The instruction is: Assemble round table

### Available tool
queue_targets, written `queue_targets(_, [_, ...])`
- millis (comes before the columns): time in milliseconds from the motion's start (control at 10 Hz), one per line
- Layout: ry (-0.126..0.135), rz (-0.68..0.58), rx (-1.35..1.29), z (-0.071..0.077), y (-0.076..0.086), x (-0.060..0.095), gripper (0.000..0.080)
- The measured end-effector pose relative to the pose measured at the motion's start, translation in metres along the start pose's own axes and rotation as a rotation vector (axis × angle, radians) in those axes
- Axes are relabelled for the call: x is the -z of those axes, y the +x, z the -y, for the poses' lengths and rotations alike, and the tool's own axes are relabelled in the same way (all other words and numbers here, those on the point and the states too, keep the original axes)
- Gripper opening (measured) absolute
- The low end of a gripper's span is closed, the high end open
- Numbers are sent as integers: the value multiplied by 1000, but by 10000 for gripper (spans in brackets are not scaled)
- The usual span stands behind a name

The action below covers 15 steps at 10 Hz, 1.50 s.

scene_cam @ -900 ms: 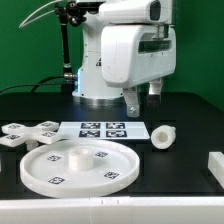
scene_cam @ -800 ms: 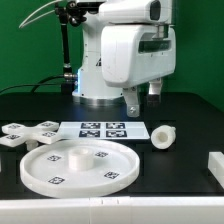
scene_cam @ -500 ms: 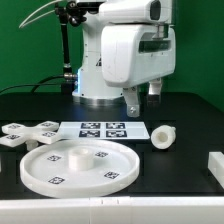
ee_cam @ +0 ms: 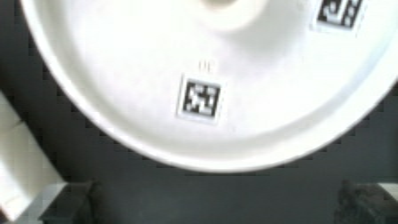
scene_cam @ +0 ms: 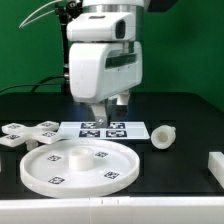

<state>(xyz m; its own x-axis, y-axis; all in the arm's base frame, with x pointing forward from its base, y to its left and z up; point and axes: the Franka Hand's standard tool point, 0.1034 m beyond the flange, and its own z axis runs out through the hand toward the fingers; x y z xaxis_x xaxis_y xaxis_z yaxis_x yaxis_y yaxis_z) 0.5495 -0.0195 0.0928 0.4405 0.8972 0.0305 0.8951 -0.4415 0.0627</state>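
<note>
Claw: spread wide, nothing between the fingers. In the wrist view both fingers sit far apart, with only dark worktop in the gap. It touches no part and hangs in the air.

Clock calls below are on the exterior view, centred on the round disc, with 12 pointing away from the camera.

The claw is at roughly 12-1 o'clock from the disc centre. From that camera it lines up over the marker board; its height can't be told. The arm housing is directly above it.

The wrist view looks down on the disc. White face and curved rim fill most of the frame. One square tag is readable as a tag; a second one is clipped at the frame edge.

- Disc: flat on the worktop, rim up, raised hub in the middle, tags spread around it.
- Leg: on its side at 2 o'clock, apart from the disc, just off the marker board's end.
- Cross base: flat at 10 o'clock, near the rim. Can't tell whether it touches.
- White block: at 3 o'clock, cut by the frame edge.
</note>
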Motion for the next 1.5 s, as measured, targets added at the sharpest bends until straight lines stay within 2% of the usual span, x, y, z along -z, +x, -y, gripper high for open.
queue_targets(300, [17, 6, 49, -3, -47, -28, 649])
queue_targets(400, [22, 7, 52, -7, -53, -34, 649])
queue_targets(800, [56, 12, 48, 2, -57, -57, 649])
queue_targets(1500, [85, 18, 42, 6, -61, -77, 649])
